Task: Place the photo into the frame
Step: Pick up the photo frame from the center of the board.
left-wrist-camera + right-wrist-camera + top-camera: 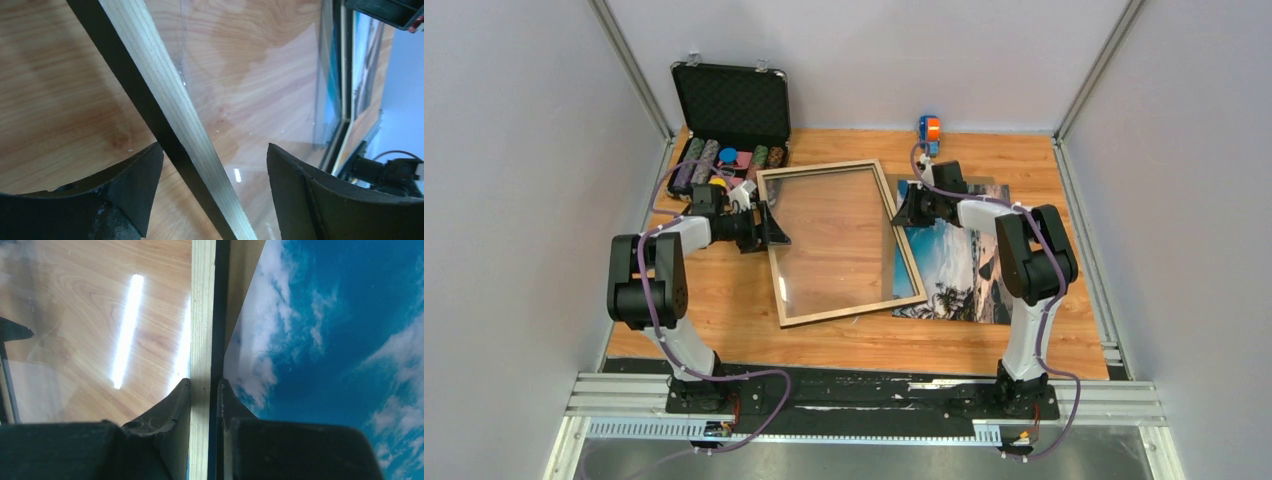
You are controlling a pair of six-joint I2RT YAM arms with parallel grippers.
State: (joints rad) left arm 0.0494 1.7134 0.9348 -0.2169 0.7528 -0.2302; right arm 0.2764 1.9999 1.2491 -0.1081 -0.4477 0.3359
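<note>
reaching in from the left, the left gripper [770, 229] stands released at the frame's [844, 312] left rail, its two dark fingers [135, 180] spread wide to either side of the pale wood strip and, in the left wrist view, touching neither face of it. behind that arm, at the far left corner of the wooden table [754, 345], a black chip case [729, 105] sits with its lid upright and rows of coloured chips [724, 157] showing in its tray.

the frame lies mid-table, pale face up and turned at a slant to the table's edges, the wood grain plain to see through its clear glass pane [839, 240]. its right rail overlaps the left edge of the photo [959, 270].

on that right rail, near its middle, the right gripper [901, 214] is clenched: the right wrist view shows both fingers pressed against the strip, one on the glass side and one on the outer, black-edged side, with blue sky and white cloud spreading just beyond.

the photo rests flat on the table's right half, its beach scene face up, partly beneath the frame and partly under the right arm. whether the gripped rail is raised off the print cannot be told. a small orange and blue object [929, 128] stands at the far edge of the table.
</note>
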